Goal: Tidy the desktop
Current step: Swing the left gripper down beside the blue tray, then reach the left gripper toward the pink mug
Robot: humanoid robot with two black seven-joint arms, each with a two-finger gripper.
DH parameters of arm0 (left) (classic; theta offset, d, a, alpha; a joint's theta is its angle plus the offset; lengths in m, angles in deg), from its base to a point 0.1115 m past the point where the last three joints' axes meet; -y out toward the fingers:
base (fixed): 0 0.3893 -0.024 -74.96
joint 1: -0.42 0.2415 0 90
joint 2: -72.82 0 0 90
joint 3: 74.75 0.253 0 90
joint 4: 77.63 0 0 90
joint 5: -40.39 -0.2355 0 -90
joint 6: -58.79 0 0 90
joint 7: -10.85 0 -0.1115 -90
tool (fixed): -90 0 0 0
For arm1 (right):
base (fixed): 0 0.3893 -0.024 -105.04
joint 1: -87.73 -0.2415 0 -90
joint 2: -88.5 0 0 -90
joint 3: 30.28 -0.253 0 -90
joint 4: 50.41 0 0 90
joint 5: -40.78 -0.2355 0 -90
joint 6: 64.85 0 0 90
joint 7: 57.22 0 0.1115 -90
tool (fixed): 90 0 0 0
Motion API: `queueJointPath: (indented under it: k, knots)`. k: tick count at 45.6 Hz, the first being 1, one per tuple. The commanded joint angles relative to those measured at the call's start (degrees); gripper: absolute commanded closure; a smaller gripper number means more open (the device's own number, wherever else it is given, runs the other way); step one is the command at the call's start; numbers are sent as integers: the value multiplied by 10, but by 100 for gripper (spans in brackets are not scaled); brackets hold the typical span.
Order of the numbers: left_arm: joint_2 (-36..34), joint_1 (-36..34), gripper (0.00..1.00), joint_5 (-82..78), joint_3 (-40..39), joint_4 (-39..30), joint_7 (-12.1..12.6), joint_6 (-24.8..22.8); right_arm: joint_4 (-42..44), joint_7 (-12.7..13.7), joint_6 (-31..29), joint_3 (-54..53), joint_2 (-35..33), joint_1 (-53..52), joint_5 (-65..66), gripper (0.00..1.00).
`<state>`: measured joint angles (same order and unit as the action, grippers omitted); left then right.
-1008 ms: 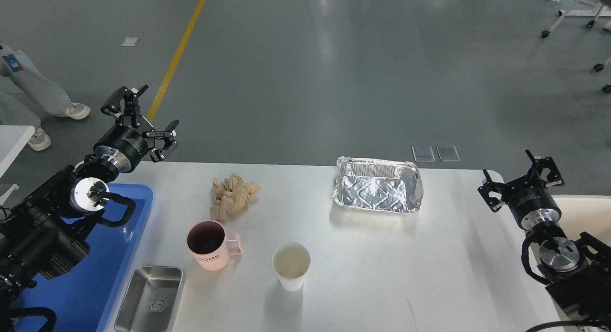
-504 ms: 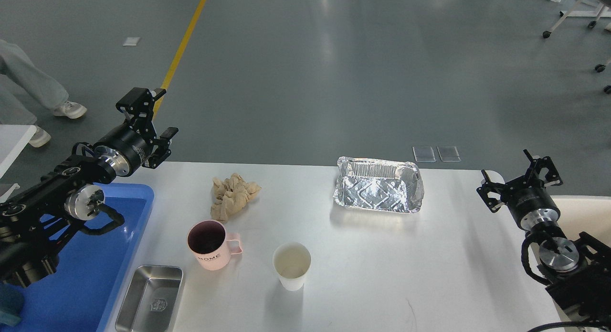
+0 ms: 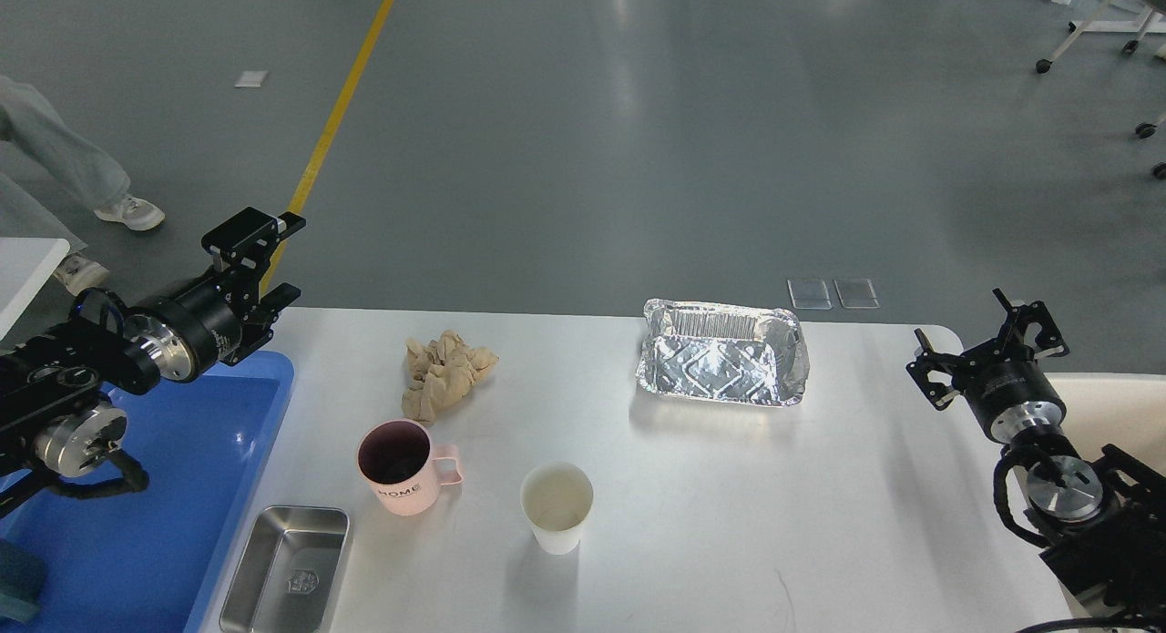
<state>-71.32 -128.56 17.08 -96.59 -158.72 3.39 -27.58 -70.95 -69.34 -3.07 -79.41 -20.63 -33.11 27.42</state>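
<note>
Head view | white desktop (image 3: 692,487) holds clutter; grey floor (image 3: 583,141) beyond

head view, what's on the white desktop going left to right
steel tray → pink mug → crumpled brown paper → white paper cup → foil container

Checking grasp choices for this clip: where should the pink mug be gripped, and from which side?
Judging from its pose, grip the pink mug across its rim and wall, coming down from above. It stands upright with its mouth open, and its handle points right toward the paper cup, so fingers set front and back would avoid the handle. The left gripper is nearer.
</note>
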Motion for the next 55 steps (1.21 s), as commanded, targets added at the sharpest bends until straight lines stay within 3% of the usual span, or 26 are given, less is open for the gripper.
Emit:
queueJointPath:
  k: [1,10,15,25,29,41,55]
  knots:
    - [-57,0,4,-19,21,-51,2,0,1,0,0,0,1,2,10,0]
    - [-158,0,3,-69,58,-137,6,-1,1,0,0,1,1,6,28,0]
    - [-215,0,3,-118,71,-167,31,-10,1,0,0,1,1,7,36,0]
    - [-343,4,3,-211,74,-195,34,-97,0,0,-3,1,-1,10,38,0]
    - [-380,1,3,-248,71,-197,33,-108,0,0,-5,1,0,11,48,0]
    - [-455,-32,3,-257,65,-197,15,-172,-1,0,-5,1,2,11,66,0]
    - [-454,-43,3,-257,65,-195,17,-196,-1,0,-6,1,1,12,66,0]
